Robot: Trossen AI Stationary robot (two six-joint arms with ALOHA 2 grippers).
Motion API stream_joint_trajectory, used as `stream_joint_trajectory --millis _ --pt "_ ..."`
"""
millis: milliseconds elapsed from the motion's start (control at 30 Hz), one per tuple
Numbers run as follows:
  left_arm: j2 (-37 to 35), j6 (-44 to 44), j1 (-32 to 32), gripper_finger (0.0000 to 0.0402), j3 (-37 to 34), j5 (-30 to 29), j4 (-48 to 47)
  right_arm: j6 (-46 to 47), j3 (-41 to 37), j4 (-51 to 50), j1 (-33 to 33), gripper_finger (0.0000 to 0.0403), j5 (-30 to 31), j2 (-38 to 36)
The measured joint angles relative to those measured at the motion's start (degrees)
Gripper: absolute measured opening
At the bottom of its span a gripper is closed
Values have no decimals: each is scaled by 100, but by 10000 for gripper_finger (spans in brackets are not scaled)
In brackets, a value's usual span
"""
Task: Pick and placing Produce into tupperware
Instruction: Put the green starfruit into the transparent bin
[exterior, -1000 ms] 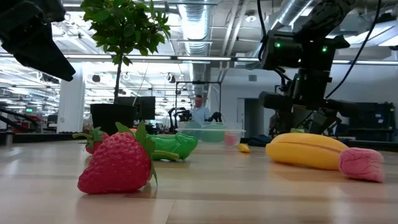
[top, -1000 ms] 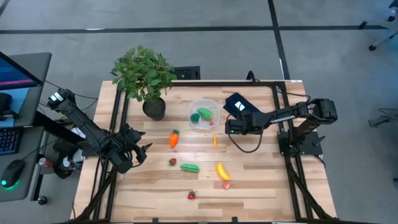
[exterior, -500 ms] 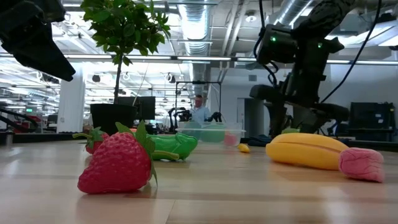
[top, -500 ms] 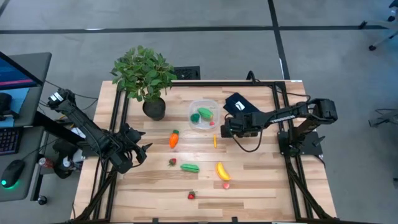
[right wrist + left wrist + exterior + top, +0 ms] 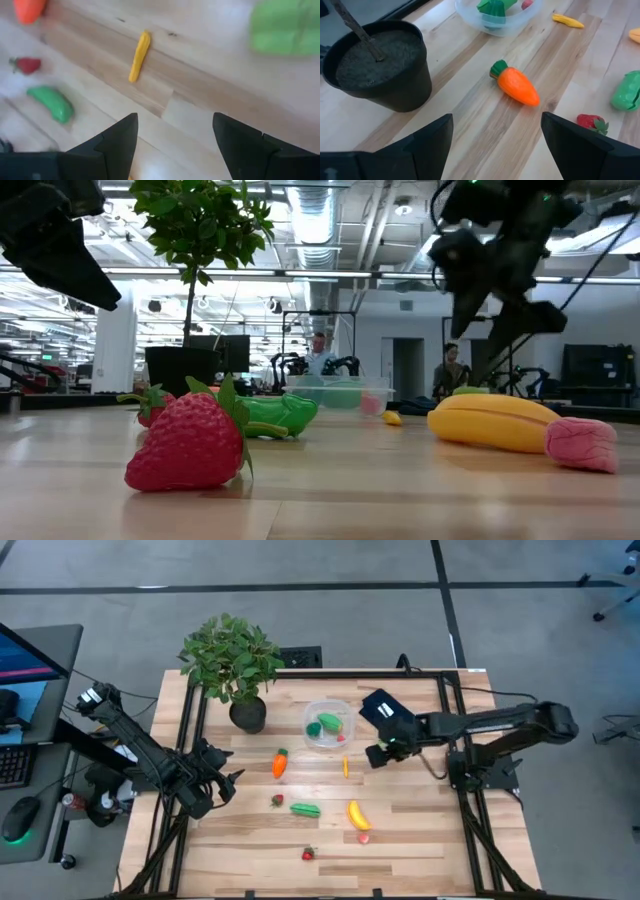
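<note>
- Produce lies scattered on the wooden table: we see a carrot near the middle, a green piece and a banana nearer the front, and a thin yellow piece between the carrot and the right gripper.
- We count three small strawberries: one just beside the green piece, one at the front edge, and a pinkish one touching the banana's tip.
- We find the clear bowl beside the plant pot; it holds green pieces and what seems to be a small red one.
- We see the right gripper above the table just beside the bowl, fingers spread wide and holding nothing; the thin yellow piece lies ahead of it.
- We see the left gripper at the table's left edge, fingers apart and empty, with the carrot in front of it.
- We note a flat black rectangle behind the right arm.
</note>
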Motion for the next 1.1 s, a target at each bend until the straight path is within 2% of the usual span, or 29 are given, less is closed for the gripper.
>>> stream_joint_trajectory --millis 200,333,467,600,800,1100 --pt "2 -88 9 295 0 -214 -2 -2535 2 -3 -361 250 -154 -510" --pt "1 -384 13 295 0 -236 0 -4567 0 -167 -527 250 -280 -486" --pt "2 -766 15 295 0 -199 32 -5897 0 -794 -647 250 -190 -321" --pt "2 -1239 15 295 0 -184 134 -6602 0 -1342 -824 250 189 -227" --pt "2 -1763 17 295 0 -352 350 -7771 0 -1248 -1084 250 644 -272" --pt "1 -2237 17 295 0 -671 389 -9244 0 -836 -1314 250 691 -241"
